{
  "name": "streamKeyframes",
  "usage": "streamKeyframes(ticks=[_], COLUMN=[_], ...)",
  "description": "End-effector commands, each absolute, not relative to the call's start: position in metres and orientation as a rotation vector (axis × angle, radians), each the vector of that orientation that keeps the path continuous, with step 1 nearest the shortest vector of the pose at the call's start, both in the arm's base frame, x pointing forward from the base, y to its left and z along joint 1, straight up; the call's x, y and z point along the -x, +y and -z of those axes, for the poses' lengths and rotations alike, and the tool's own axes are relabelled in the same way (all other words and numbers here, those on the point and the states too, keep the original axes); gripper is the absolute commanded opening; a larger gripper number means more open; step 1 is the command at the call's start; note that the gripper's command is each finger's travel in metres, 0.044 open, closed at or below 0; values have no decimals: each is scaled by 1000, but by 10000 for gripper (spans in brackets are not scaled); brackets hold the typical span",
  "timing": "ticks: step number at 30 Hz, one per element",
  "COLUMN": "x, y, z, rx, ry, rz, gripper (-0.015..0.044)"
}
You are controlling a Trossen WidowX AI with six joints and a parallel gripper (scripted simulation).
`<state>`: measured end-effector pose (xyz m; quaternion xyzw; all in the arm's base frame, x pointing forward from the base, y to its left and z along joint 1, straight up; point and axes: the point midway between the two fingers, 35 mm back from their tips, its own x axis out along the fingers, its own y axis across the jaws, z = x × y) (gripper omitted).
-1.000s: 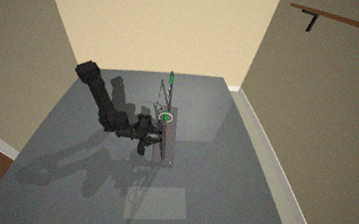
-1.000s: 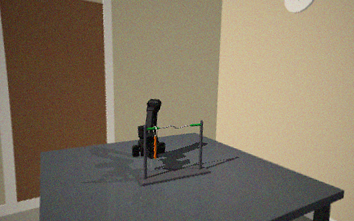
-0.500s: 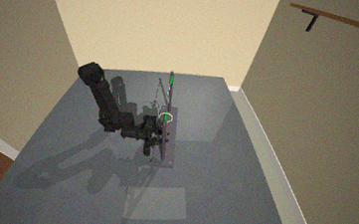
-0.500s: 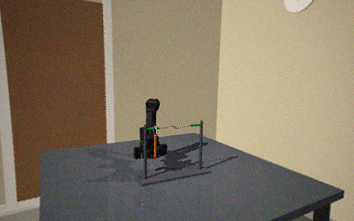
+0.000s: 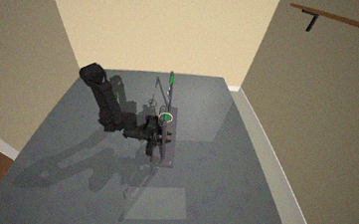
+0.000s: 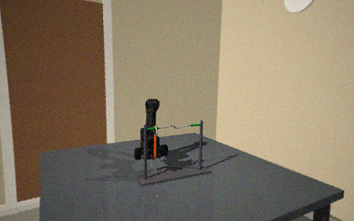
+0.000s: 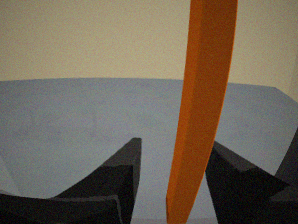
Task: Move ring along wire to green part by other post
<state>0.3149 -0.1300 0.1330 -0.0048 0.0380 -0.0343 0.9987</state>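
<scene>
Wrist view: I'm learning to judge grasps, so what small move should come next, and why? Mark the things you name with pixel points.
Probably a slight sideways shift of the pincer [image 5: 168, 138] [image 6: 150, 152] [image 7: 175, 142] toward the wrist view's right, before closing. It is open, and the orange handle [image 5: 166, 130] [image 6: 155, 146] [image 7: 200, 110] appears nearer the right finger, with a wider gap at left; centring should limit dragging.

No text, label, brand, number or sign can be read.

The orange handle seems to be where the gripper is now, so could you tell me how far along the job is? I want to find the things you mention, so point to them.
Done: the open gripper [image 5: 165, 136] [image 6: 150, 156] [image 7: 173, 147] has reached the orange handle [image 6: 155, 146] [image 7: 202, 100].
In hand: the grasp; the fingers flank it, unclosed.
Left: gripping, moving the ring [image 5: 166, 117] from this green part to the far one, releasing, backing away.
</scene>
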Motion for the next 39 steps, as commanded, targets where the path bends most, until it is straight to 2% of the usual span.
streamKeyframes(ticks=[1, 9, 21, 39], x=[-315, -315, -315, -315], y=[-131, -131, -130, -129], z=[-134, -134, -133, -147], rx=[6, 6, 10, 8], ry=[73, 73, 75, 75], rz=[74, 74, 69, 76], gripper=[160, 160, -150, -150])
